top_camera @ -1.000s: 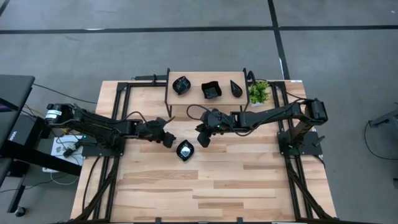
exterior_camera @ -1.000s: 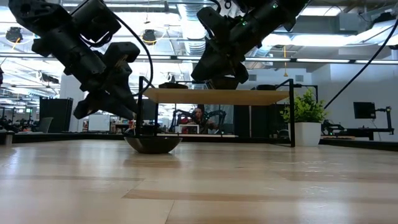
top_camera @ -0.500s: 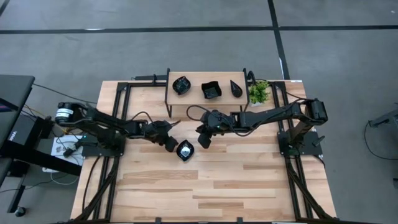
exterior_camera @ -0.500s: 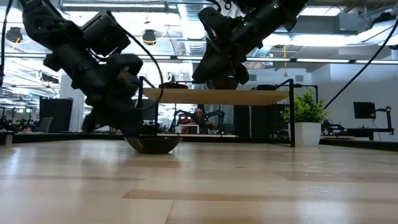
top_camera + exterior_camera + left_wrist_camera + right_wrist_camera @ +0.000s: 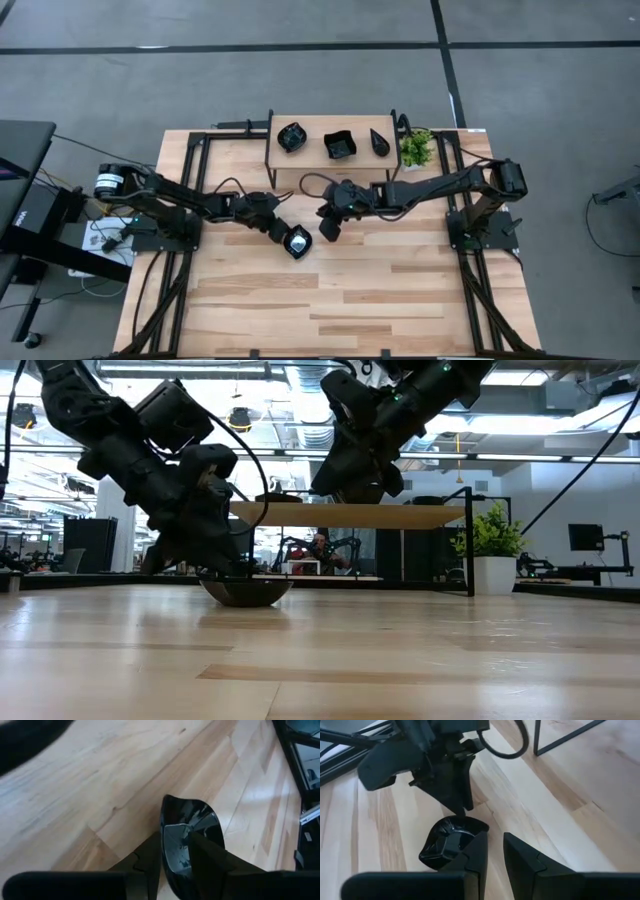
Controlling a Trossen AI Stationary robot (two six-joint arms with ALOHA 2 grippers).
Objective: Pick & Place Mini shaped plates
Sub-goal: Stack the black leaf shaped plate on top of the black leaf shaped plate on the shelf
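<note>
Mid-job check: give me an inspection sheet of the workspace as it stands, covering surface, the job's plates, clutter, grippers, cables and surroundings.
Surface: wooden table, bare in front.
Job's things: one black plate on the table; three more plates on the raised shelf.
Clutter: small potted plant beside the shelf.
Grippers: left gripper down at the table plate, one finger inside its rim and one outside, per the left wrist view; right gripper raised off the table beside the plate, holding nothing, fingers slightly apart.
Cables: black leads loop along both arms and hang off the table's left edge.
Surroundings: grey floor; a person sits far behind the shelf in the low view.
</note>
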